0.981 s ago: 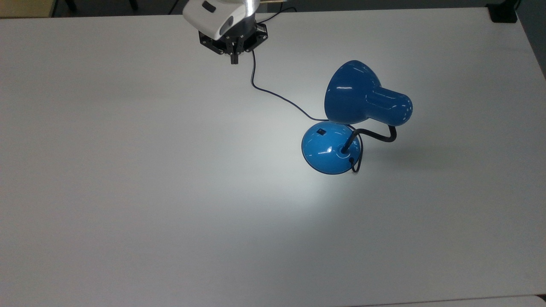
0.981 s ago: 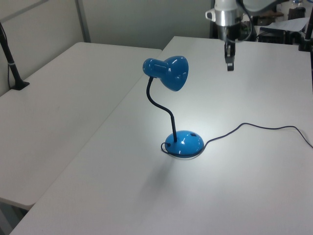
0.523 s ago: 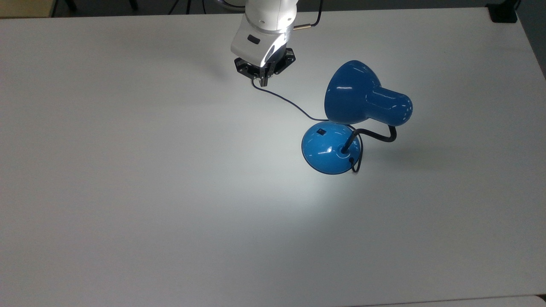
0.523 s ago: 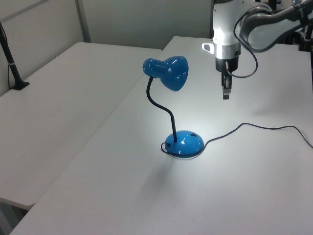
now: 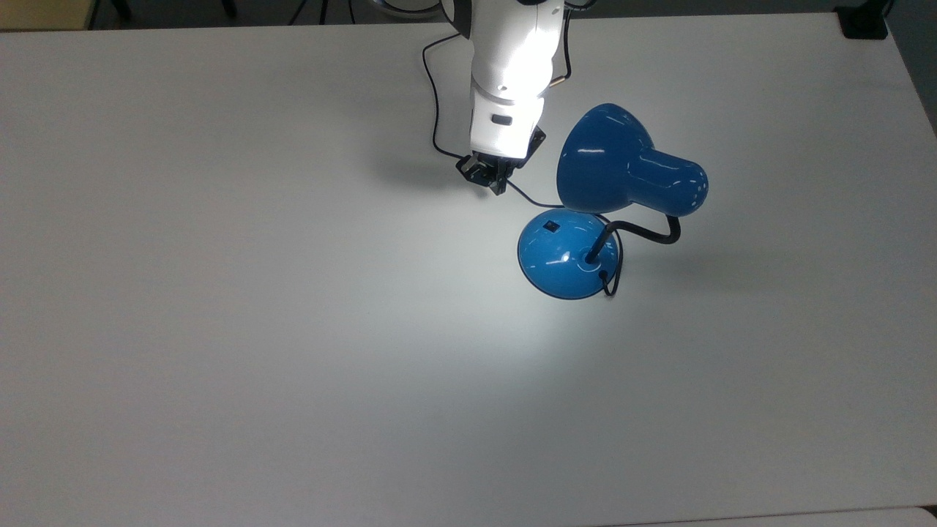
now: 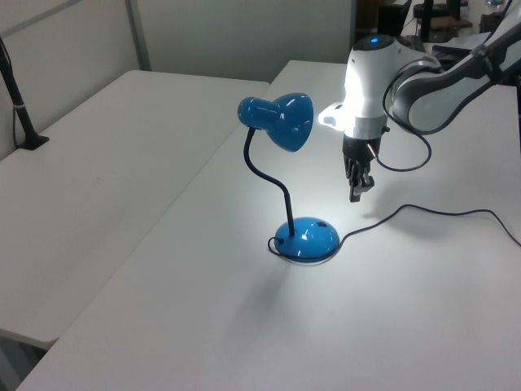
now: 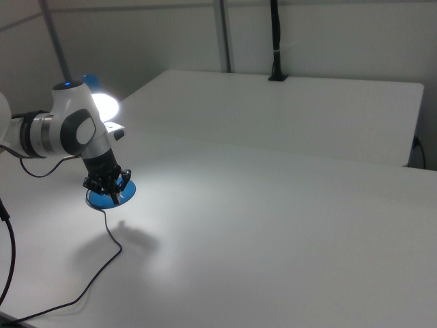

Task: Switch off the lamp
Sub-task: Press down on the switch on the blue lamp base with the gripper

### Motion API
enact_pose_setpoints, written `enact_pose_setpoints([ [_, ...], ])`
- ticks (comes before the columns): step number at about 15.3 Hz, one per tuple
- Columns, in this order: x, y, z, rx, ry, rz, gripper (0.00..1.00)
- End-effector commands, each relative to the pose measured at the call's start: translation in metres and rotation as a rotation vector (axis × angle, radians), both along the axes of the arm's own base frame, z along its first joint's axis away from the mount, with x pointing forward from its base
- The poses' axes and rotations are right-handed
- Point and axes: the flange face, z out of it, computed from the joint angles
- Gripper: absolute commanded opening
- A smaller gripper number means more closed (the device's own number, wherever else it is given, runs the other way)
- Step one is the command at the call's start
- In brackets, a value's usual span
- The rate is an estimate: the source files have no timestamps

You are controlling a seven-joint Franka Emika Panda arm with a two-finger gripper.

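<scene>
The lamp is lit and throws a bright pool on the white table [image 5: 256,293]. Its blue shade [image 5: 607,161] hangs on a black bent gooseneck [image 5: 648,233] over the round blue base [image 5: 567,252], which has a small black switch [image 5: 551,226]. A thin dark cord [image 5: 527,196] runs from the base toward the arm. My gripper [image 5: 498,187] points down with its fingers shut and empty, above the cord and just to the top view's upper left of the base. In the left view my gripper [image 6: 356,194] hangs above and right of the base [image 6: 308,236]. In the right view my gripper [image 7: 115,198] covers part of the base [image 7: 128,190].
A second white table [image 6: 106,147] adjoins this one on the left view's left, with a black clamped post [image 6: 20,114]. A black object [image 5: 864,22] sits at the table's corner at the top view's upper right. The cord [image 6: 440,213] trails across the table toward the left view's right.
My arm has swung from the table's far edge toward the lamp and come down, so the shut gripper now hangs close to the base. The lamp has not moved and stays lit.
</scene>
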Motion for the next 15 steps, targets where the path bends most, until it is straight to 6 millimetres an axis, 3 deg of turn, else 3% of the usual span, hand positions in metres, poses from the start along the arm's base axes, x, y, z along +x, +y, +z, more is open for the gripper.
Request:
enact_pose_setpoints([
  [1, 0.004, 0.021, -0.012, 0.038, -0.064, 0.072, 0.00],
  [15, 0.010, 0.044, -0.022, 0.083, -0.137, 0.124, 0.00],
])
